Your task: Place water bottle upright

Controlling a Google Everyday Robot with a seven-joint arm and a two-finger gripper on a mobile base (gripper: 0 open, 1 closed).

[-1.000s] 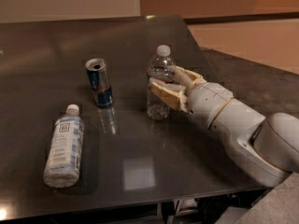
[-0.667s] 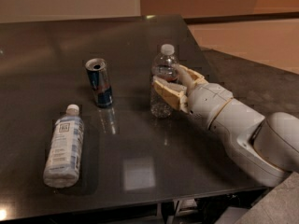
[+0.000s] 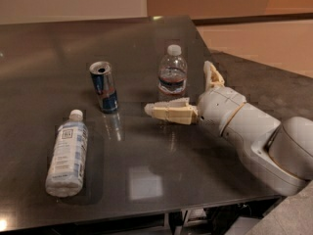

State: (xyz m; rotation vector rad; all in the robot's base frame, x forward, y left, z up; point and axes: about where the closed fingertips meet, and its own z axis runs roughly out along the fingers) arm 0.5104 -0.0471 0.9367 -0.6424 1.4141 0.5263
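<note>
A second ago the hand (image 3: 178, 88) was closed round the water bottle (image 3: 172, 73), its fingers hugging the middle of the body. Now it has let go. The two tan fingers (image 3: 171, 113) are spread wide and hold nothing. One lies flat across the front of the bottle's middle, and the other sticks up to the bottle's right, clear of it. The bottle has hardly moved from where it was held. It stands free on the dark worktop (image 3: 195, 177) towards the far right, behind the near finger and to the right of the blue-and-silver drink can (image 3: 104, 87).

For the task this looks like the release after placing. The bottle is on its base with no support from the hand, so I judge the job all but done — what is left is for the arm to draw away without clipping it. The near finger is the one to watch. It sits just beside the middle of the bottle, and I cannot tell whether the two are touching.

The bottle's long axis runs straight up from the worktop, white cap (image 3: 174, 49) at the top, the red-and-blue label band level round the middle, with no lean that I can see. By contrast, the whitish bottle (image 3: 67, 153) at the near left lies on its side — cap pointing away towards the far edge.
</note>
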